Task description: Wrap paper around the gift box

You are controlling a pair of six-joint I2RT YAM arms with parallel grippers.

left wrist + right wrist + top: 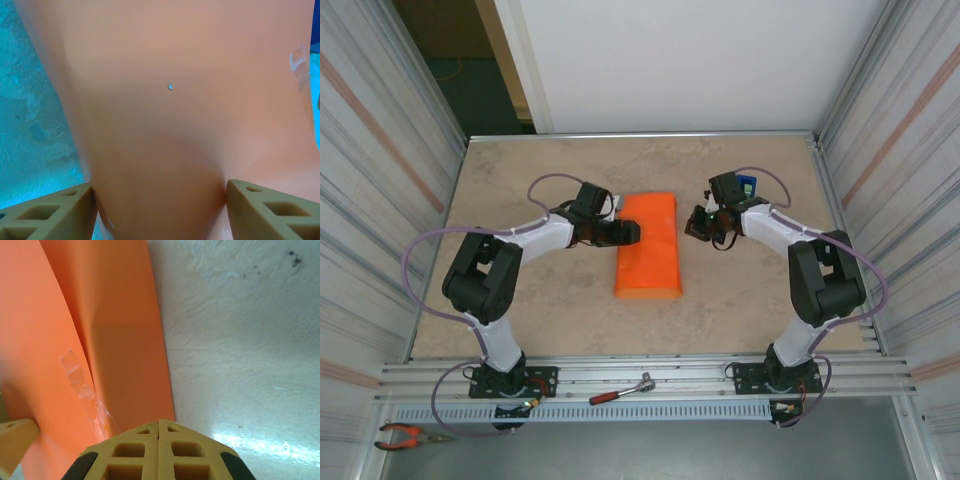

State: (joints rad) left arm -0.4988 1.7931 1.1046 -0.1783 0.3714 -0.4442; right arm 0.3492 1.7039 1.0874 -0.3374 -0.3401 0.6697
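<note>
The orange paper (pixel 650 262) lies folded into a long flat bundle in the middle of the table; the gift box is hidden inside it. My left gripper (pixel 626 232) reaches in from the bundle's left edge. In the left wrist view its jaws (pixel 160 205) stand wide, and both fingers (pixel 65 210) press against a bulge of paper (pixel 170 100) that fills the gap. My right gripper (pixel 698 226) hovers just off the bundle's right edge, shut and empty, its fingertips (pixel 159 423) pressed together above the paper's edge (pixel 120 330). A strip of clear tape (pixel 80 382) sits on the seam.
A blue tape dispenser (pixel 748 184) stands behind the right wrist. A ratchet (pixel 620 390) lies on the front rail and red pliers (pixel 410 436) lie in front of it. Corrugated walls (pixel 380 180) close in both sides. Bare beige tabletop (pixel 240 340) lies to the right of the bundle.
</note>
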